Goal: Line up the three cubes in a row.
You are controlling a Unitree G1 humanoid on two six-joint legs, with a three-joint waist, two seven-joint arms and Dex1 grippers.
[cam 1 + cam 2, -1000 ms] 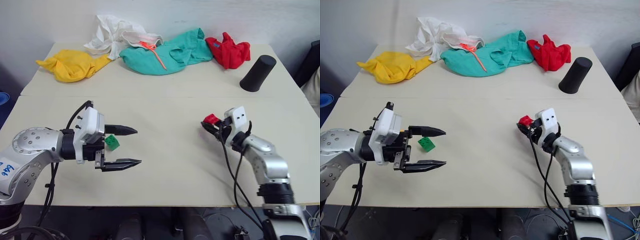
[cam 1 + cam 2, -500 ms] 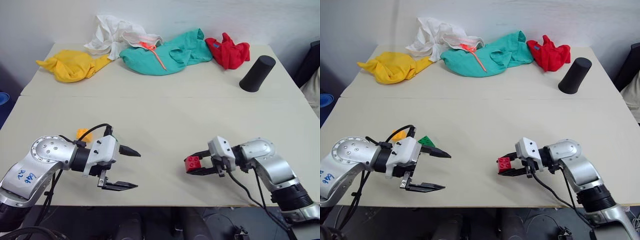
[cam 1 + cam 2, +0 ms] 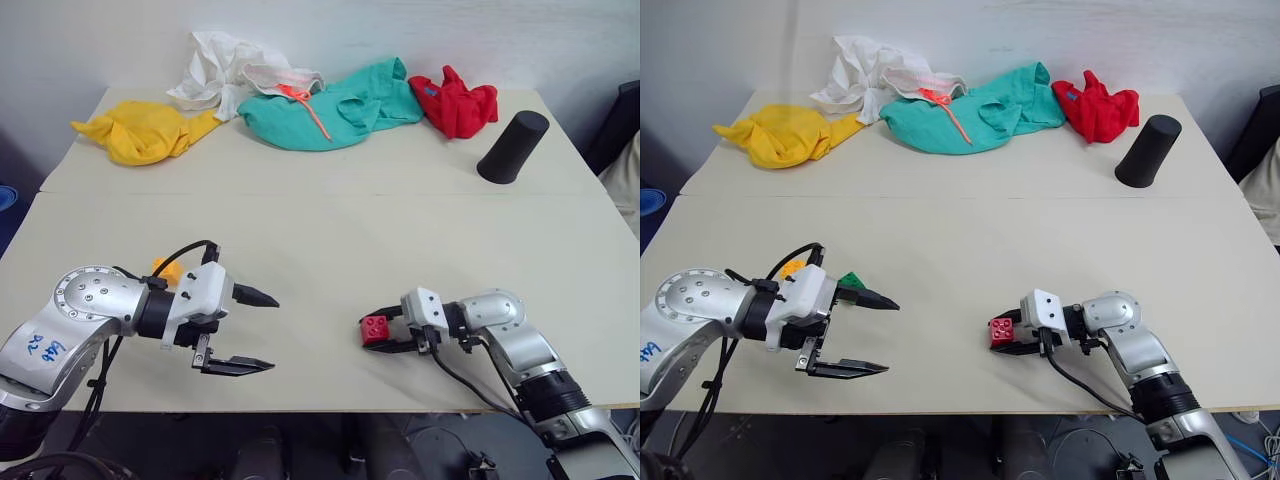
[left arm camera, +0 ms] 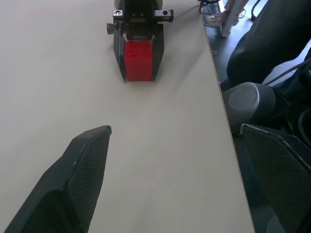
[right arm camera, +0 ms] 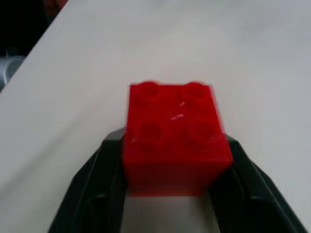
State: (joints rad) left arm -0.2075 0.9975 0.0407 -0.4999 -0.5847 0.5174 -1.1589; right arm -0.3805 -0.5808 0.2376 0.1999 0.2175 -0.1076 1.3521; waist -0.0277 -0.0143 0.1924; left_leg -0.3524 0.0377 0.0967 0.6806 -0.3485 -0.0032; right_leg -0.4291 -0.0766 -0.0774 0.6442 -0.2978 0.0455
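One cube, red (image 3: 376, 328), sits on the table between my right gripper's (image 3: 381, 331) loosening fingers; green (image 3: 851, 281) and orange (image 3: 164, 269) wait unaligned behind my spread left gripper (image 3: 253, 332).

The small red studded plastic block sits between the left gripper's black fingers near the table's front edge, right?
Not quite: the small red studded plastic block sits between the right gripper's black fingers, as the right wrist view shows. The left gripper is open and empty. It is near the table's front edge.

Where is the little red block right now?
The red block sits on the table near its front edge, on the robot's right, between the right gripper's fingers.
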